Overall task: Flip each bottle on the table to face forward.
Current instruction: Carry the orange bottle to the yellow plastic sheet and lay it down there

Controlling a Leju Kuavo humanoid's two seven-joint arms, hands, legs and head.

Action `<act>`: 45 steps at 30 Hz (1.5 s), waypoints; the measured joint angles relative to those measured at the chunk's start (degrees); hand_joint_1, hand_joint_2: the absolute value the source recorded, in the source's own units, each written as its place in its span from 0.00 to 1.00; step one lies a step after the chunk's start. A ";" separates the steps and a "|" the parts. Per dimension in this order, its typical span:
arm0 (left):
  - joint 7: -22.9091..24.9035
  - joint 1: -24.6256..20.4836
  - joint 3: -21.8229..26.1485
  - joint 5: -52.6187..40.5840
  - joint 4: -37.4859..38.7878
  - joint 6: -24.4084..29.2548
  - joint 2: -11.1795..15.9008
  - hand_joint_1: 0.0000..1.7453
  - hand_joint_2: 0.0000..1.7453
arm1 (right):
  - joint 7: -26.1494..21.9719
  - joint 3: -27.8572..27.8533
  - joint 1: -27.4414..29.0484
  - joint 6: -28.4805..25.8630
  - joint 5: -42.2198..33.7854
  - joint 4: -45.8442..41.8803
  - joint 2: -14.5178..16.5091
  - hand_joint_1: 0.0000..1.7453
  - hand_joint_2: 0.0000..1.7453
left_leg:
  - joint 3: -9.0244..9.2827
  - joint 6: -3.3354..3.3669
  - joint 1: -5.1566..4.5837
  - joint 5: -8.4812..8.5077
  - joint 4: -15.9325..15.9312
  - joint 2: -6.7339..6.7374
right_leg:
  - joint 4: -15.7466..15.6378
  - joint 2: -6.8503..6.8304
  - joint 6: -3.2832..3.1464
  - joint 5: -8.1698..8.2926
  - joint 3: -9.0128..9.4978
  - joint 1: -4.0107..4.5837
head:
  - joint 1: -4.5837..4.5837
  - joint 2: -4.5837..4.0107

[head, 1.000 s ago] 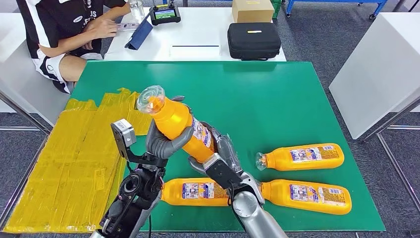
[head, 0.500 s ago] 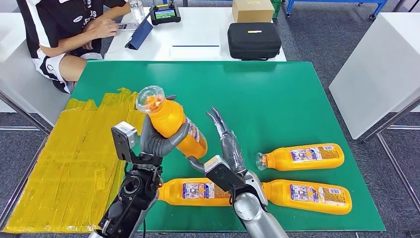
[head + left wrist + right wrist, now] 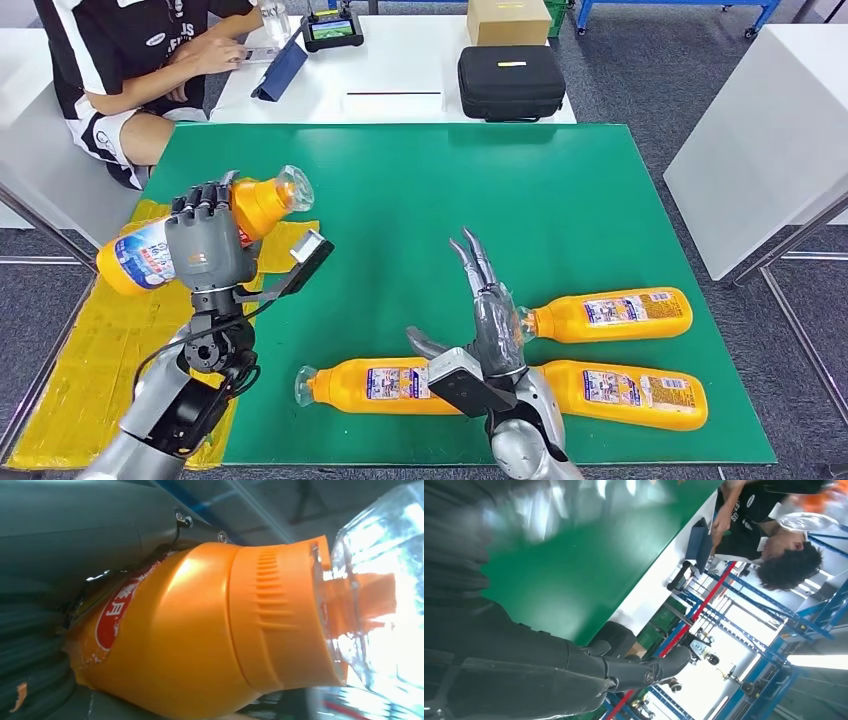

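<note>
My left hand point(image 3: 205, 245) grips an orange bottle point(image 3: 258, 203) with a clear cap, held in the air over the table's left side, lying roughly level with its cap toward the right. The left wrist view shows the same bottle point(image 3: 200, 630) close up in the hand. My right hand point(image 3: 490, 300) is open with straight fingers, raised above the front of the green table point(image 3: 420, 190). Three more orange bottles lie on their sides: one point(image 3: 375, 385) at the front centre, one point(image 3: 625, 393) at the front right, one point(image 3: 610, 313) just behind it.
Yellow tape point(image 3: 110, 350) covers the table's left front part. Behind it is a white table point(image 3: 400, 70) with a black case point(image 3: 510, 80), a cardboard box point(image 3: 508, 20) and a tablet, where a person point(image 3: 130, 60) sits. A white table point(image 3: 770, 130) stands at the right.
My left hand has swung the bottle left and turned it from upright-tilted to nearly level. My right hand has moved away from it and still stands open.
</note>
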 joint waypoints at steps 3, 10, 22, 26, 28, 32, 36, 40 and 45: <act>-0.87 -1.49 -5.60 0.46 5.57 0.16 3.77 1.00 1.00 | -0.34 -0.05 0.59 -0.17 -0.97 -0.85 -0.84 0.00 1.00 | -0.02 -0.07 0.03 0.07 0.00 0.02 | 0.06 0.00 -0.01 0.01 0.01 0.00 | 0.04 0.00; -14.88 -1.80 -5.40 0.65 12.52 0.46 7.08 1.00 1.00 | -0.45 -0.11 1.28 -0.17 -1.66 -1.75 -2.12 0.00 1.00 | -0.10 -0.07 0.00 0.05 0.00 0.14 | 0.05 0.09 -0.01 0.01 -0.08 -0.02 | 0.05 0.00; -16.05 -4.77 -3.62 0.72 25.39 -0.38 9.12 1.00 1.00 | -0.55 -0.22 1.67 0.75 -1.93 -2.06 -2.44 0.00 1.00 | -0.09 -0.08 0.02 0.05 0.00 0.11 | 0.05 0.11 -0.02 0.01 -0.12 0.00 | 0.04 0.00; -17.36 -5.46 -2.85 0.71 29.43 -1.56 9.07 1.00 1.00 | -0.22 -0.22 1.84 1.56 -1.84 -2.08 -2.41 0.00 1.00 | -0.12 -0.09 0.04 0.06 0.00 0.12 | 0.07 0.11 -0.02 0.01 -0.13 0.01 | 0.05 0.00; -19.72 -5.80 -2.21 1.41 30.78 -0.83 9.00 1.00 1.00 | 0.12 -0.22 2.15 2.06 -1.53 -2.08 -2.38 0.00 1.00 | -0.13 -0.08 0.03 0.05 0.00 0.16 | 0.07 0.12 -0.02 0.01 -0.13 0.00 | 0.05 0.00; -29.41 -5.76 2.38 3.39 31.67 0.46 8.20 1.00 1.00 | 0.79 -0.26 2.57 2.75 -0.97 -2.09 -2.33 0.00 1.00 | -0.18 -0.08 0.01 0.05 0.00 0.04 | 0.07 0.09 -0.02 0.00 -0.15 -0.01 | 0.07 0.00; -34.85 -5.58 6.59 4.03 31.97 0.63 7.17 1.00 1.00 | 1.01 -0.62 2.65 3.19 -0.71 -2.10 -2.21 0.00 1.00 | -0.18 -0.07 -0.01 0.05 0.00 0.05 | 0.05 0.09 -0.02 0.00 -0.15 -0.03 | 0.05 0.00; -42.37 -5.01 11.26 5.66 32.82 0.62 5.06 1.00 1.00 | 1.10 -1.07 2.68 3.23 -0.60 -2.10 -2.33 0.00 1.00 | -0.18 -0.07 -0.01 0.05 0.00 0.03 | 0.05 0.08 -0.02 0.00 -0.14 -0.02 | 0.06 0.00; -45.28 -4.84 14.65 7.08 34.16 0.61 3.09 1.00 1.00 | 1.97 -1.11 2.89 3.28 0.42 -2.10 -2.44 0.00 1.00 | -0.18 -0.07 0.00 0.04 0.00 0.06 | 0.05 0.08 -0.02 0.00 -0.15 -0.02 | 0.05 0.00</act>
